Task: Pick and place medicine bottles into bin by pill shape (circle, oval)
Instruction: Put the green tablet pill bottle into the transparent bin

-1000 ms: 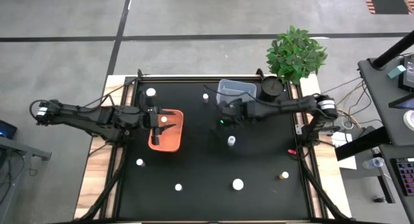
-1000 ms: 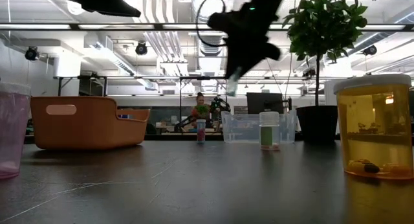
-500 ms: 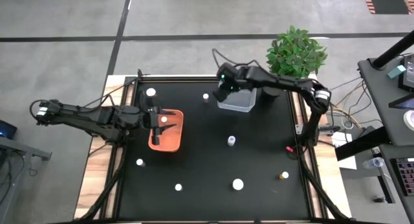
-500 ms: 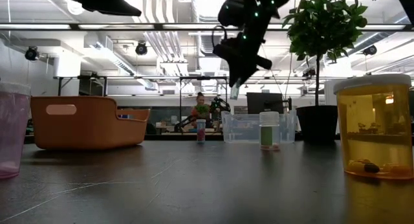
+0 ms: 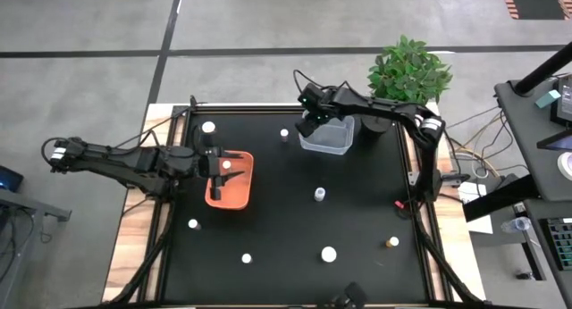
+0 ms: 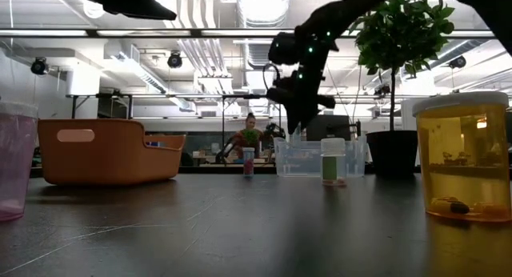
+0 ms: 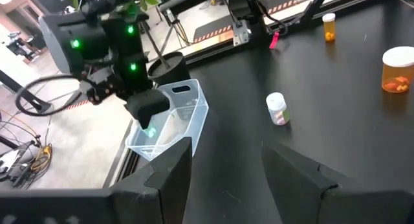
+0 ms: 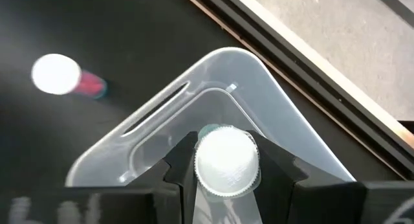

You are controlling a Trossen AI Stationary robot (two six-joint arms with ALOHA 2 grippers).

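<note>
**Right tool holds a capped bottle above the clear bin**

The right arm reaches across the far edge of the black bench (image 5: 357, 220), its right tool (image 5: 307, 121) tipped down over the far-left corner of the clear bin (image 5: 331, 141). Its fingers (image 8: 178, 160) pinch a white-capped bottle (image 8: 226, 160), cap facing the wrist camera, directly above the bin's rounded corner. In the low view the tool hangs just above the bin's rim.

The left arm stretches in from the left, and the left tool (image 5: 214, 162) hovers over the orange bin (image 5: 239, 191) with its fingers (image 7: 169, 175) spread and nothing between them.

Other bottles stand scattered on the bench: a pink-bodied one (image 5: 284, 133) just beside the clear bin, one (image 5: 319, 194) mid-bench, an amber one (image 5: 392, 242) near the right front. No label text is legible on any of them.
</note>
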